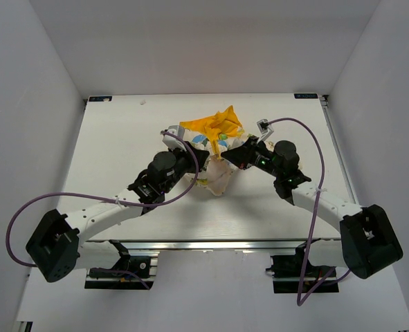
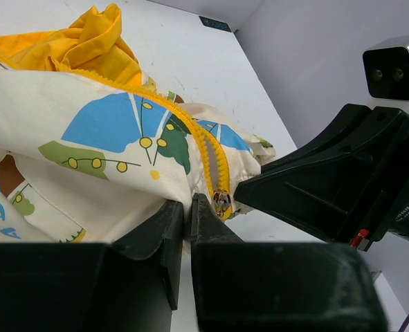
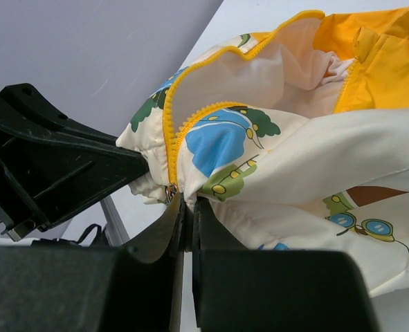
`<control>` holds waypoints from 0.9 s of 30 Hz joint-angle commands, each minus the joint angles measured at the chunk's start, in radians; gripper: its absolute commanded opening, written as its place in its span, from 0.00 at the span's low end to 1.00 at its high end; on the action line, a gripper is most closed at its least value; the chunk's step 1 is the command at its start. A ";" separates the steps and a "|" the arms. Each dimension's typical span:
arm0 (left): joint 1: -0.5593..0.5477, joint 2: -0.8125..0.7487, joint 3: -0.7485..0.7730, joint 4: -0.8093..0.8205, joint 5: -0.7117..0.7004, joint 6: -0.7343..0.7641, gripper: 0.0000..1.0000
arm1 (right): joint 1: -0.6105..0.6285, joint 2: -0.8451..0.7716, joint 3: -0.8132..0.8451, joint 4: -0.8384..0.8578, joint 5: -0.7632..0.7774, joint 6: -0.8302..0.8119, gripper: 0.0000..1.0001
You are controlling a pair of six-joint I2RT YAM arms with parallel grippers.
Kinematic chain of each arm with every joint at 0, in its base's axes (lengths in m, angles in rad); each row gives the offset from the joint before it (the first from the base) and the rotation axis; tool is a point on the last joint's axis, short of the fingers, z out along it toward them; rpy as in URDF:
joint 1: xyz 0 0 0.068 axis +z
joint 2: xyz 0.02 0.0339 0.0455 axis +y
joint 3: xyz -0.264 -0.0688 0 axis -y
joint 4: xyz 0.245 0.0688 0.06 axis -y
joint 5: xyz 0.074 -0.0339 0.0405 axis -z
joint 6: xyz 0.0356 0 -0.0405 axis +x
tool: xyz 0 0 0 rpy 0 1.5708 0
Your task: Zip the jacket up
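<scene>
Although the metal slider (image 2: 222,202) sits engaged at the bottom of the yellow zipper, the teeth split apart just above it in the right wrist view, so I judge the jacket (image 1: 214,149) barely started; nearly the whole front, up to the yellow hood (image 1: 214,124), is left to close. It lies crumpled in the middle of the white surface (image 1: 121,138) between both arms; the left fingers (image 2: 166,228) are clenched on the cream hem just beside the slider; the right fingers (image 3: 211,221) are pinched shut on the hem at the slider's other side, the two grips close together.
</scene>
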 commanded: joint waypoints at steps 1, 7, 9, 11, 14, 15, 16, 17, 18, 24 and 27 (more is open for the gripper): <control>0.001 -0.042 0.002 0.008 -0.010 -0.003 0.00 | -0.001 -0.037 0.006 0.018 0.000 -0.023 0.00; 0.001 -0.050 -0.002 0.016 -0.008 -0.003 0.00 | -0.002 -0.028 0.029 -0.005 -0.006 -0.036 0.00; 0.003 -0.049 0.001 0.014 -0.004 -0.003 0.00 | -0.001 -0.025 0.024 0.015 -0.012 -0.027 0.00; 0.001 -0.042 0.005 0.008 -0.002 0.002 0.00 | -0.001 -0.025 0.023 0.024 -0.012 -0.020 0.00; 0.003 -0.036 0.005 0.007 0.001 0.003 0.00 | -0.001 -0.028 0.015 0.050 -0.014 -0.010 0.00; 0.001 -0.035 0.007 0.008 0.003 0.003 0.00 | -0.001 -0.032 0.014 0.055 -0.012 -0.009 0.00; 0.003 -0.030 0.008 0.005 0.003 0.003 0.00 | -0.002 -0.033 0.014 0.055 -0.007 -0.009 0.00; 0.001 -0.029 0.008 0.004 0.004 0.002 0.00 | -0.001 -0.036 0.018 0.054 -0.006 -0.010 0.00; 0.001 -0.027 0.008 0.005 0.007 0.003 0.00 | -0.001 -0.037 0.021 0.052 -0.007 -0.010 0.00; 0.001 -0.024 0.008 0.010 0.021 0.008 0.00 | -0.001 -0.023 0.036 0.064 -0.006 -0.004 0.00; 0.001 -0.022 0.010 0.016 0.030 0.012 0.00 | -0.002 -0.014 0.041 0.075 -0.017 0.005 0.00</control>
